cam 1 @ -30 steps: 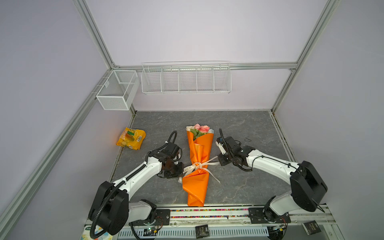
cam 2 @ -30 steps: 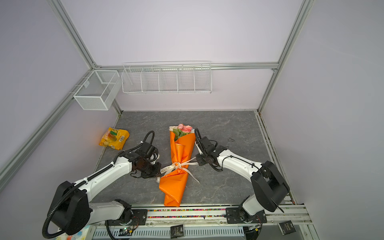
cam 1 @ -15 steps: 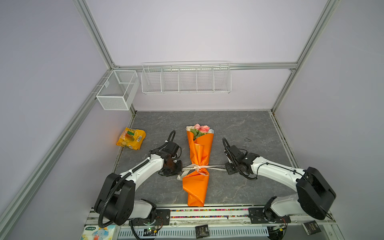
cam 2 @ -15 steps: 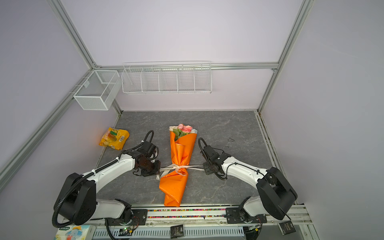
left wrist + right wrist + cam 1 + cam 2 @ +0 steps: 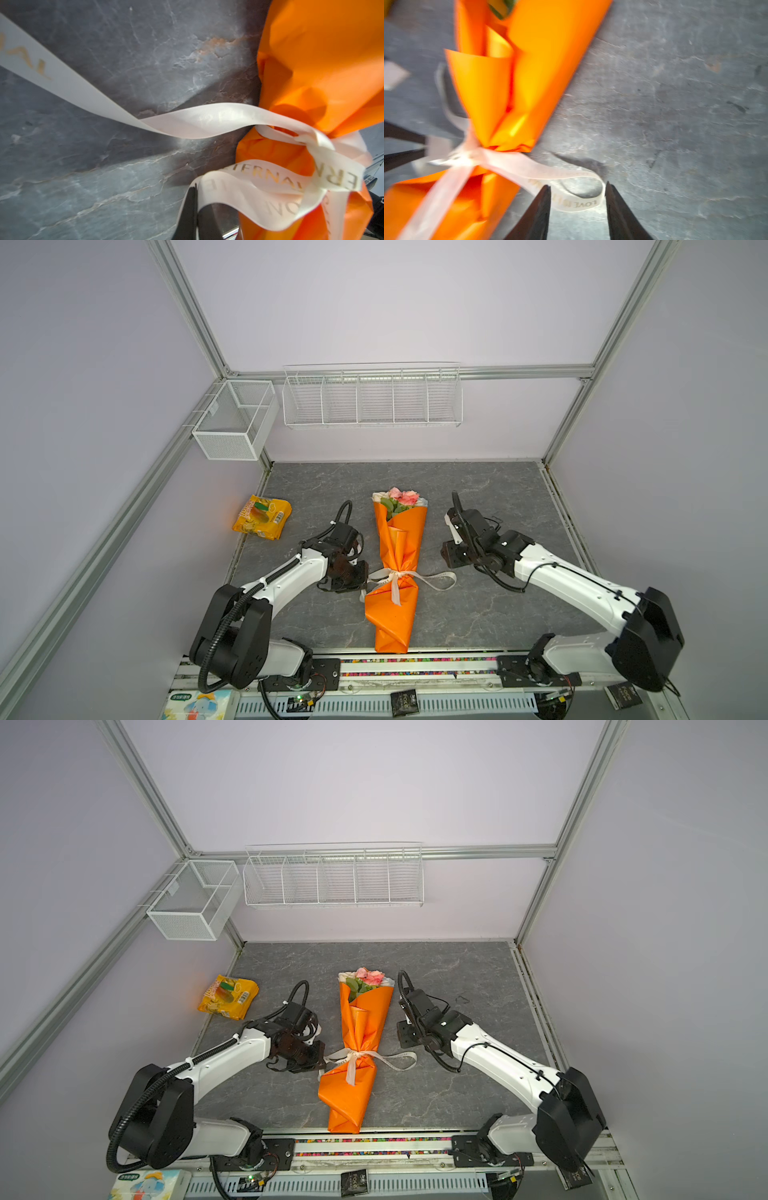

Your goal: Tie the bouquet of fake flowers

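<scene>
Bouquet [image 5: 395, 547] lies flat mid-table [image 5: 478, 614], wrapped in orange paper. Narrow stem end reaches the front edge; pink and cream flower heads point at the back wall. Cream ribbon [image 5: 397, 576] with gold lettering is knotted round the wrap, nearer the stem end than the flowers, and the paper is pinched in at the knot. One tail hangs over the wrap toward the front. One loop lies on the table to the right.

Left gripper [image 5: 365, 577] sits just beside the wrap on its left, level with the knot. Left wrist view: fingers [image 5: 187, 216] pressed together, pinching a stretch of ribbon.

Right gripper [image 5: 449, 560] is near the wrap on its right, apart from it, slightly beyond the knot. Right wrist view: fingers [image 5: 537, 212] spread, gripping nothing. The ribbon loop lies on the table just past the tips; contact cannot be told.

Farther back, left edge: yellow snack bag [image 5: 262, 516]. Back wall: white wire rack [image 5: 372, 396]. Left rail: mesh basket [image 5: 235, 418].
</scene>
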`<state>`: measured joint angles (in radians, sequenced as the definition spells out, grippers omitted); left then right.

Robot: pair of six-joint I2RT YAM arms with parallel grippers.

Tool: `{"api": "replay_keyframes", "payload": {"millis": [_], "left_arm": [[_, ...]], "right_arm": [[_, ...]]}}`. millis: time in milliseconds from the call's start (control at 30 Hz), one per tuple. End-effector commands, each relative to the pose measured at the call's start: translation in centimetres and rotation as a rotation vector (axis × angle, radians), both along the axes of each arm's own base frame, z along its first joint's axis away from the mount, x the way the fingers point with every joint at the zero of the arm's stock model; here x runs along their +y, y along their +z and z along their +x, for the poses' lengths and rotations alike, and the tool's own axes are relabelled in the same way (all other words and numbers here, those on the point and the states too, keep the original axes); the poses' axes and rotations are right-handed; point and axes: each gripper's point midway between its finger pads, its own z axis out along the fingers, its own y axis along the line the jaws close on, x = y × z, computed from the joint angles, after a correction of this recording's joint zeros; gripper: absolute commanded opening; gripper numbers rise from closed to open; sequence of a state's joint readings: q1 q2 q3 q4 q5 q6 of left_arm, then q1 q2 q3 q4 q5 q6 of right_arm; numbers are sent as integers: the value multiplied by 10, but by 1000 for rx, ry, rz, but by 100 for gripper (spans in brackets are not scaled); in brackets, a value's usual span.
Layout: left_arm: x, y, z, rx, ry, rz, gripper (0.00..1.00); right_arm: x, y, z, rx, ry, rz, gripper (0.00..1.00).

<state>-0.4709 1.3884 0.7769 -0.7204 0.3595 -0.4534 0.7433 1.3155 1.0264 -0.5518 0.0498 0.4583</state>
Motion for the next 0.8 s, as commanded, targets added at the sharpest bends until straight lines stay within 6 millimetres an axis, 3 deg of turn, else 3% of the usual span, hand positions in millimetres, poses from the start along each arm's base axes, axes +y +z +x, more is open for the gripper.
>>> {"api": "replay_keyframes", "payload": {"millis": [0, 167, 300, 433, 567, 667, 767], "left_arm": [[-4, 10, 4, -30, -21, -31, 0], [-5, 15, 6, -47, -20, -44, 0], [-5, 19, 5, -61, -25, -47, 0], [-5, 18, 4, -62, -31, -49, 0], [-6, 19, 4, -65, -34, -54, 0], [-6, 21, 5, -71, -37, -59, 0], [-6, 22, 4, -77, -35, -59, 0]], "right_arm": [[60, 10, -45, 212, 119, 204, 47], [111, -7, -78, 299, 127, 155, 48], [116, -30, -80, 338, 59, 59, 50], [127, -40, -80, 350, 79, 8, 50], [125, -60, -78, 364, 59, -108, 49], [125, -78, -82, 408, 58, -149, 44], [132, -77, -87, 402, 85, -155, 38]]}}
